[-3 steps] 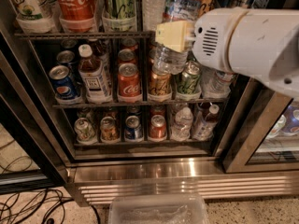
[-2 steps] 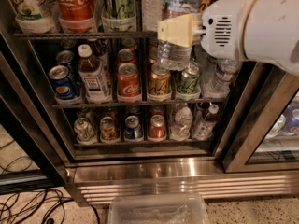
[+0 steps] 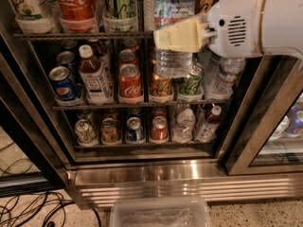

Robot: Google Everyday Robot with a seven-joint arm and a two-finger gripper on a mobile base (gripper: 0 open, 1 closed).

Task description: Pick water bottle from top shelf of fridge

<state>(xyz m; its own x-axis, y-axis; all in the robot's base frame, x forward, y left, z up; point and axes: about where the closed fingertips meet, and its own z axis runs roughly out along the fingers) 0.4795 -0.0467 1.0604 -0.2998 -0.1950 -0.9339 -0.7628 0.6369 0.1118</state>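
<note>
The water bottle [image 3: 173,63] is clear and ribbed, and its white label band with blue and red print shows above my fingers. It hangs in front of the top shelf [image 3: 71,34], with its base down over the middle rack's cans. My gripper [image 3: 177,34] comes in from the right on a white arm and its cream fingers are shut across the bottle's middle. The bottle's cap is out of view at the top. The fridge [image 3: 246,141] has a steel frame and its door stands open.
Tall cans, among them a red cola can [image 3: 75,4], stand in clear holders on the top shelf. A brown-drink bottle [image 3: 93,74] and short cans fill the lower racks. Below are the steel base [image 3: 189,178], a clear plastic tub [image 3: 161,214] and cables [image 3: 28,207] on the floor.
The white arm body has risen and moved a little to the right. The gripper and the water bottle stay in almost the same place in front of the top shelf.
</note>
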